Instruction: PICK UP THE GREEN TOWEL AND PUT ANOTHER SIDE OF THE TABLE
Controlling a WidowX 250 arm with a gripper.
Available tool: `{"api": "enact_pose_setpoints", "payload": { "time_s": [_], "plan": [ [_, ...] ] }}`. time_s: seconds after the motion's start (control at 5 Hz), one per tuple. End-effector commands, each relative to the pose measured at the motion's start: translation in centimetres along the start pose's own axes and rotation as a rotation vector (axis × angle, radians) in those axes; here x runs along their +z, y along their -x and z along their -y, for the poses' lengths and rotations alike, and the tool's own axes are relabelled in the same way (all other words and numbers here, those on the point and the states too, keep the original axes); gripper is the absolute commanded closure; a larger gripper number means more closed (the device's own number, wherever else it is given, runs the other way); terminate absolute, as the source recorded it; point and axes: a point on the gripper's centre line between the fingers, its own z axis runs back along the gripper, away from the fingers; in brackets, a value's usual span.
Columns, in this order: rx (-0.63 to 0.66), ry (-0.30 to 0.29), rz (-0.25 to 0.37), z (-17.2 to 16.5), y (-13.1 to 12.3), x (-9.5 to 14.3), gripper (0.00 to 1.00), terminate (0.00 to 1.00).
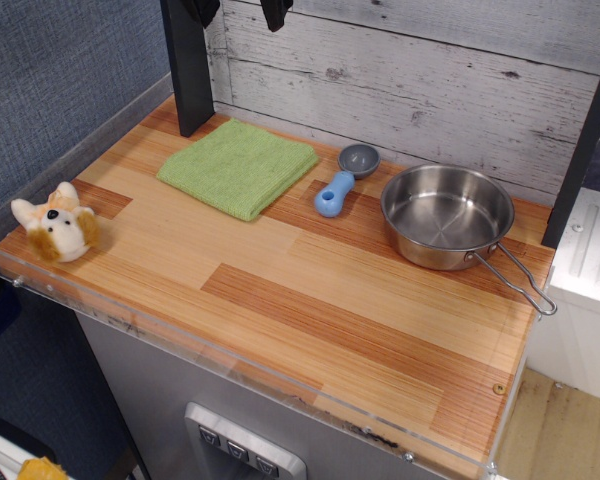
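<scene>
The green towel (239, 166) lies flat and folded on the back left of the wood-plank table (310, 300). Only the two dark fingertips (276, 12) of my gripper (238, 8) show, at the top edge of the view. They hang above and behind the towel, well apart from each other, with nothing between them. The rest of the gripper is out of view.
A blue scoop with a grey bowl (344, 178) lies just right of the towel. A steel pan (446, 214) with a wire handle sits at the back right. A plush toy (56, 228) sits at the left edge. A black post (187, 70) stands behind the towel's left corner.
</scene>
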Motion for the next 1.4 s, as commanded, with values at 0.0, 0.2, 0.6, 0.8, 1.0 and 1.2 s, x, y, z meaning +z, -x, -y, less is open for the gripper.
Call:
{"api": "enact_pose_setpoints", "payload": {
  "time_s": [0.0,0.2,0.6,0.8,1.0,1.2],
  "plan": [
    [0.0,0.0,0.0,0.0,0.0,0.0,0.0,0.0],
    [0.008,-0.016,-0.023,-1.3,0.0,-1.9,0.0,0.0],
    [0.013,-0.038,-0.059,-2.0,0.6,-4.9,0.0,0.0],
    [0.012,-0.047,-0.084,-2.4,1.0,-6.4,0.0,0.0],
    [0.016,-0.054,-0.105,-3.1,1.2,-7.9,0.0,0.0],
    [0.029,-0.052,-0.118,-3.7,1.2,-9.2,0.0,0.0]
  ]
}}
